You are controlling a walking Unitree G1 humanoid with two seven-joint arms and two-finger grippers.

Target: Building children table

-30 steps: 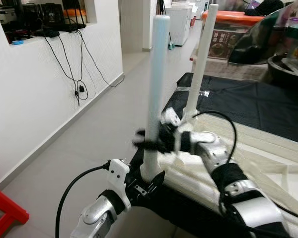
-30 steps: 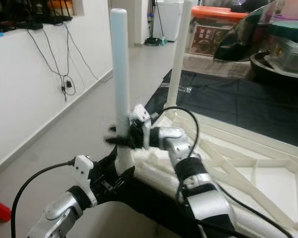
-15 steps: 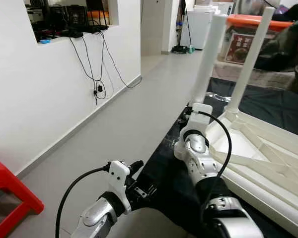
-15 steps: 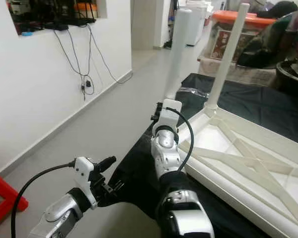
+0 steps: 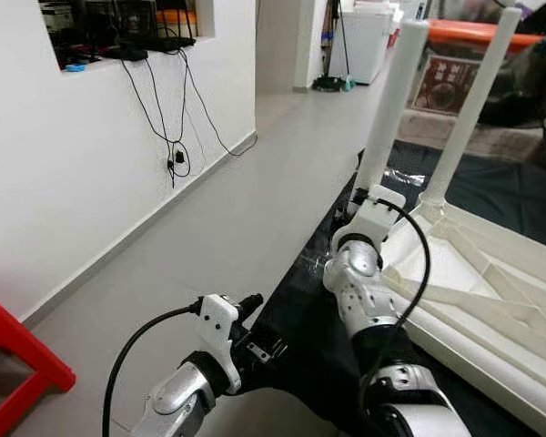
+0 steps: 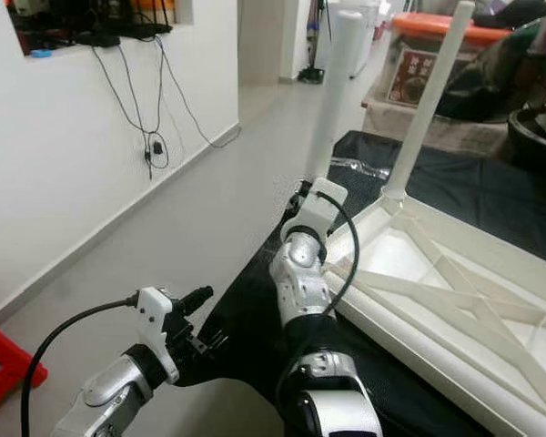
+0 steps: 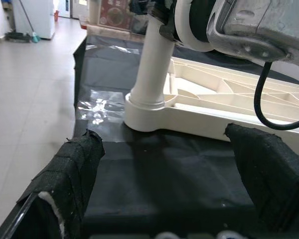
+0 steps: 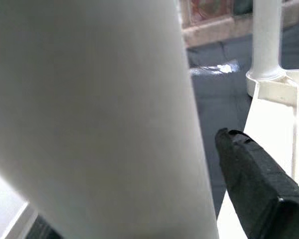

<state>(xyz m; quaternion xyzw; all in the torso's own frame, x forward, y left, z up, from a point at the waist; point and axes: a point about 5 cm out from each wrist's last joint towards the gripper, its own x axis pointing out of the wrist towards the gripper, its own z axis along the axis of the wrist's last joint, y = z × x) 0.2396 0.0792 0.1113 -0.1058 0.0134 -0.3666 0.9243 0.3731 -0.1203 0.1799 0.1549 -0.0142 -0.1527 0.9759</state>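
The right gripper's fingertips are hidden behind its own wrist housing in the head views, and in the right wrist view the near leg (image 8: 104, 114) stands so close to the lens that it is a pale blur; one black finger (image 8: 259, 184) shows beside it, the other is out of sight, so whether the grip has closed on the leg cannot be told. The right gripper (image 5: 369, 205) sits against the leg's lower part, just above its socket. The right edge of the head views cuts off the table (image 5: 491, 300), so its far corners are unseen.

The table lies upside down on a black sheet (image 5: 300, 309), ribbed underside up. Its near corner sits close to the sheet's left edge, beyond which the grey floor (image 5: 209, 228) runs open to a white wall (image 5: 73, 164). A red stool (image 5: 18, 355) shows at the lower left corner.

The near leg (image 5: 391, 105) stands upright in the corner socket, its long axis vertical, its rounded top end up. A second leg (image 5: 464, 109) stands upright at the next corner, farther away.

The left gripper (image 7: 174, 174) hovers low over the sheet with its fingers spread wide and empty, aimed at the base of the near leg, well short of touching it.
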